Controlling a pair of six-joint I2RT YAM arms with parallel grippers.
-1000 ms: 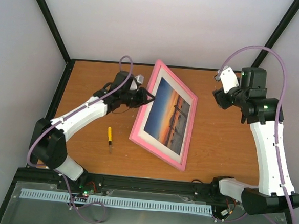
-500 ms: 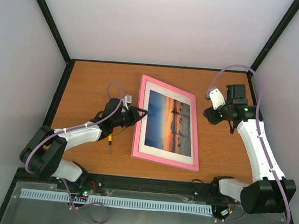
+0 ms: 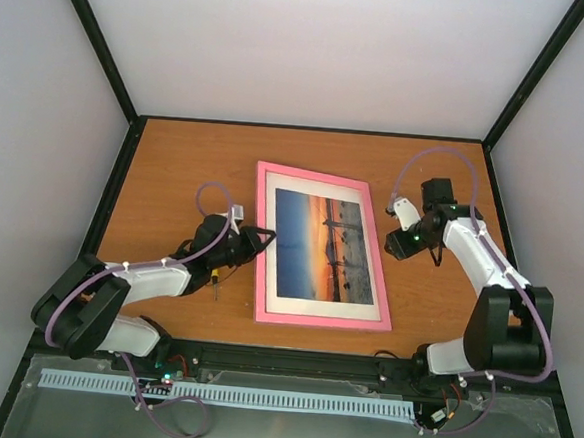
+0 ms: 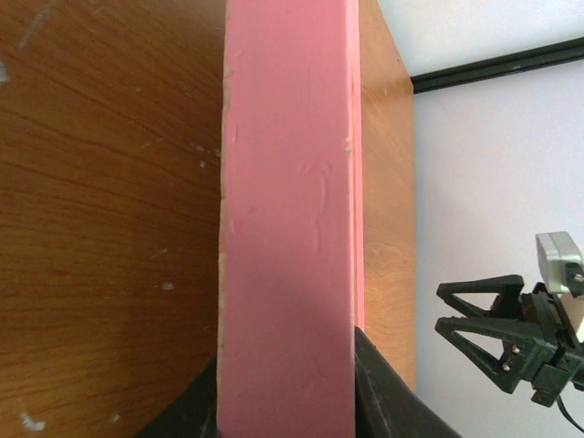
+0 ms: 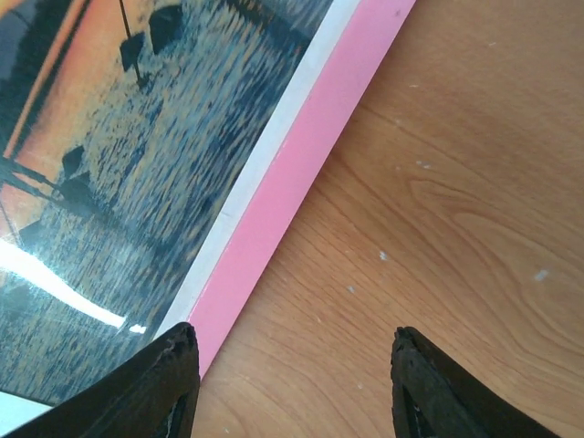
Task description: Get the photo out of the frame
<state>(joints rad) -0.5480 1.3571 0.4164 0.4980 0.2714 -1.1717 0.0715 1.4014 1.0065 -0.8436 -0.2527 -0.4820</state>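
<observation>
The thin pink rectangular picture frame (image 3: 317, 322) is held with its left side raised off the brown wooden table (image 3: 165, 165). The glossy sunset-and-bridge photo (image 3: 320, 246) sits face up inside its white mat border (image 3: 321, 303). The left gripper (image 3: 262, 238) is clamped on the frame's left edge (its dark fingers (image 4: 388, 401) press it from either side). The right gripper (image 5: 292, 383) hovers at the right edge, jaws well apart, holding nothing.
</observation>
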